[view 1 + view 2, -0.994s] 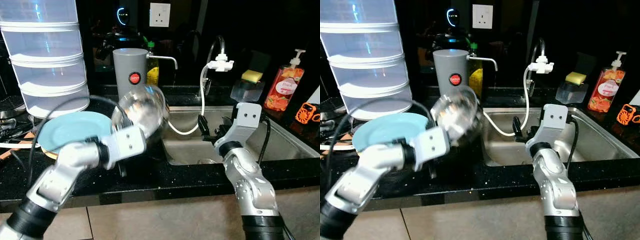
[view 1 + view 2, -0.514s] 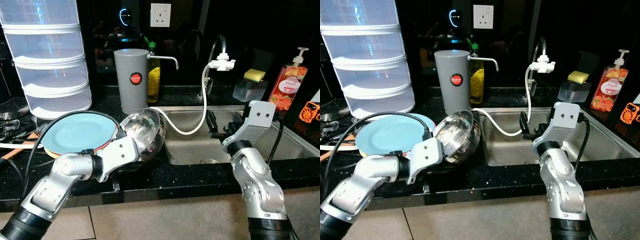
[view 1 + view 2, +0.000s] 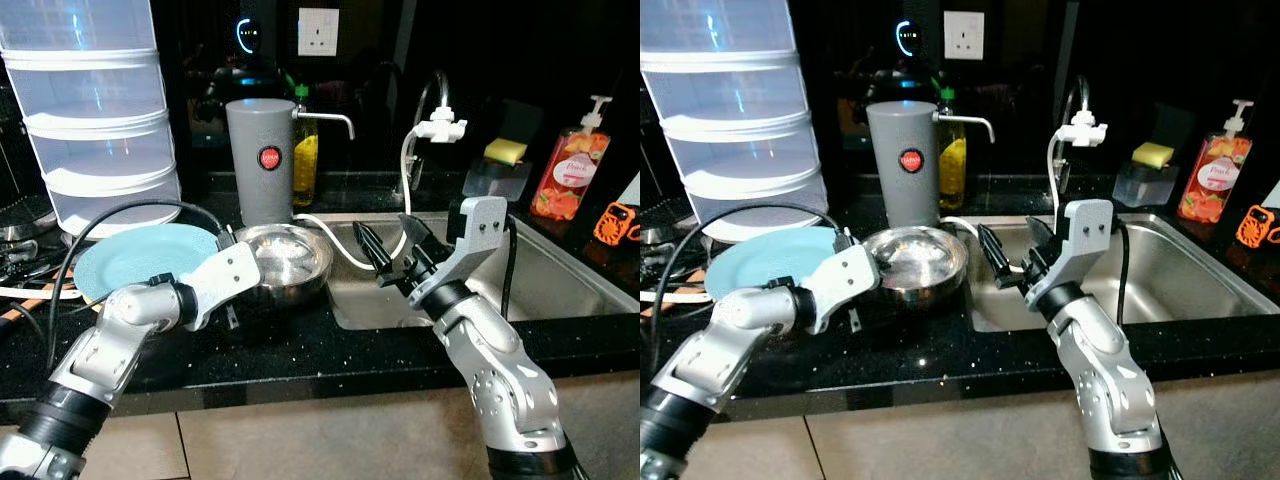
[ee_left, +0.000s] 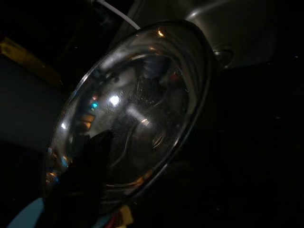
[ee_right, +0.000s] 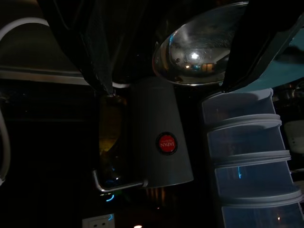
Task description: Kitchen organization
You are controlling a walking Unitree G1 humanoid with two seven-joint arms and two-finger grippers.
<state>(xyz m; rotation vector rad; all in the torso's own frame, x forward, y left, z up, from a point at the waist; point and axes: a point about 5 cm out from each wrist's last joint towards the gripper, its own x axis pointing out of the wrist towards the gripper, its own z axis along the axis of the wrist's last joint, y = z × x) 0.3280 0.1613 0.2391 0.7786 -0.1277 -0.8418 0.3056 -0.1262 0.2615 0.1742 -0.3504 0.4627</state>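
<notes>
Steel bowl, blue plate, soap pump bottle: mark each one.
Steel bowl (image 3: 290,258), left eye view, on its inner bottom.
Blue plate (image 3: 135,260), left eye view, on its bare face.
Soap pump bottle (image 3: 568,178), left eye view, on its label.

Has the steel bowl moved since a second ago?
Yes. The steel bowl, tilted up before the grey canister, now sits upright on the counter below it, beside the sink.

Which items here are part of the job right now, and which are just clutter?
In play: steel bowl, left gripper at its rim, right gripper open beside it, blue plate.
Lying about: grey dispenser, soap bottle, sponge, plastic tiers.
</notes>
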